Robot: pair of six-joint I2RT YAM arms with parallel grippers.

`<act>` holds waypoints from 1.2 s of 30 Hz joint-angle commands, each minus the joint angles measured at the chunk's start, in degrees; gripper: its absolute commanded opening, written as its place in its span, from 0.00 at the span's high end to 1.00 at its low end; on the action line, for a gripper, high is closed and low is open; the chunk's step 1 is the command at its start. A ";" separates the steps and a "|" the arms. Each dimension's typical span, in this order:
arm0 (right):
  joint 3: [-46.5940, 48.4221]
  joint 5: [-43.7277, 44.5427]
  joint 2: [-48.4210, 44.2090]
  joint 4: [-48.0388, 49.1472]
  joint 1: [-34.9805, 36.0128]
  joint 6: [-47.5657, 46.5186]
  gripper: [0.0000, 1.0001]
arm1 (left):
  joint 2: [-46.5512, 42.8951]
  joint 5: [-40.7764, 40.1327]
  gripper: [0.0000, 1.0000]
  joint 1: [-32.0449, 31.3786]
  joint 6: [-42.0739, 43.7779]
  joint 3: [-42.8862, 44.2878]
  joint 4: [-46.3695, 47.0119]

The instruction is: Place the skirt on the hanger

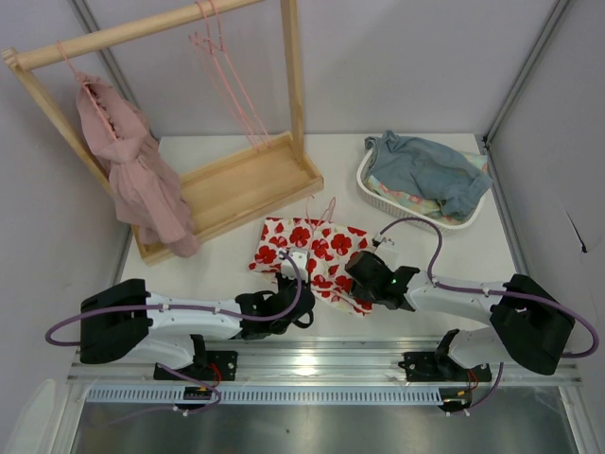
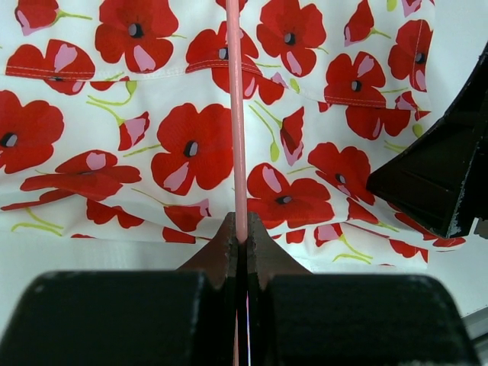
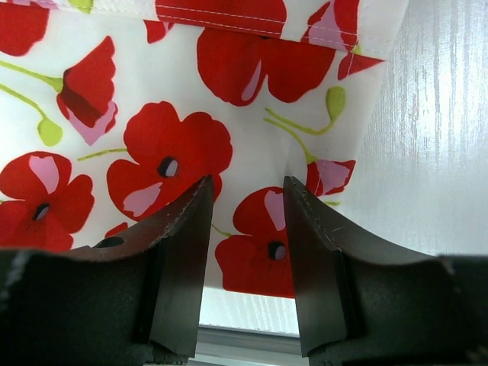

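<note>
Table (image 1: 463,251) white, wooden rack (image 1: 246,189) at far left. Skirt (image 1: 317,248) flat on table at front centre, between both arms, near rack base. Hanger (image 2: 237,114), thin pink wire, lies across skirt. Left gripper (image 2: 242,232) pinched tight on hanger wire at skirt's near edge. Right gripper (image 3: 245,206) over skirt's corner, fingers narrowly apart above cloth.

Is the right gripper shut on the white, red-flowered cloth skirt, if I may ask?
No, the right gripper stands open, the white red-flowered cloth skirt showing between its separated fingers.
</note>
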 commanded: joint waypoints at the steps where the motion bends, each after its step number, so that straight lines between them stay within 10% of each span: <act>1: 2.51 0.79 -1.08 -0.87 -0.04 0.13 0.53 | -1.35 0.01 1.00 -0.51 3.33 2.48 5.08; 22: 28.09 -3.78 -20.85 -20.65 -11.90 -14.90 0.18 | -12.68 3.97 1.00 1.77 23.20 23.04 -12.65; 36: 35.04 -9.41 -20.50 -21.71 -17.53 -20.61 0.11 | -21.56 3.62 1.00 2.57 13.11 34.21 -43.16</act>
